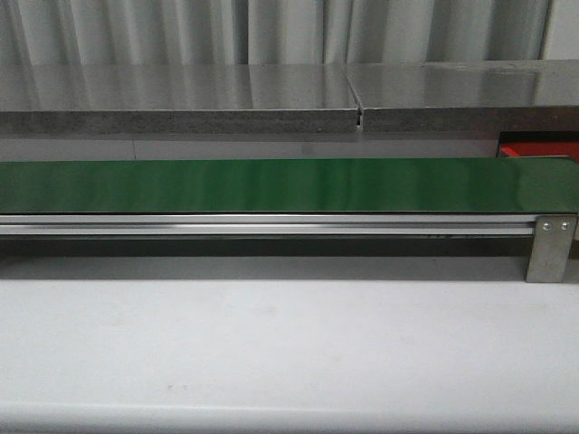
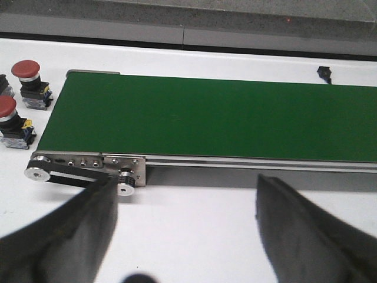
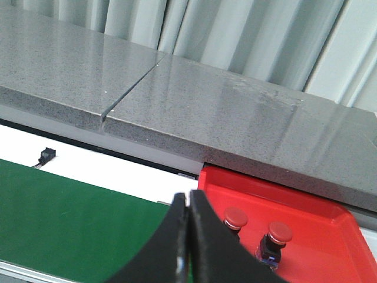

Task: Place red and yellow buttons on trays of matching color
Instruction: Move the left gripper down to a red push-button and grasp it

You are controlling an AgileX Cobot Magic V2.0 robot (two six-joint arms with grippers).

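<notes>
Two red buttons [image 2: 26,72] [image 2: 8,112] with dark bases stand on the white table just off the end of the green belt [image 2: 224,118]. My left gripper [image 2: 185,191] hangs open in front of the belt, over bare table, with nothing between its fingers. In the right wrist view, two more red buttons [image 3: 235,218] [image 3: 280,233] stand upright inside the red tray [image 3: 330,259] at the belt's other end. My right gripper [image 3: 188,200] is shut and empty, above the belt edge next to that tray. The front view shows only a corner of the tray [image 1: 538,149]. No yellow button or yellow tray is in view.
A grey stone ledge [image 1: 181,99] runs behind the belt [image 1: 271,185]. The belt's metal rail ends in a bracket [image 1: 552,246] on one side and a drive pulley [image 2: 125,184] on the other. A small black part [image 2: 324,73] lies on the table behind the belt.
</notes>
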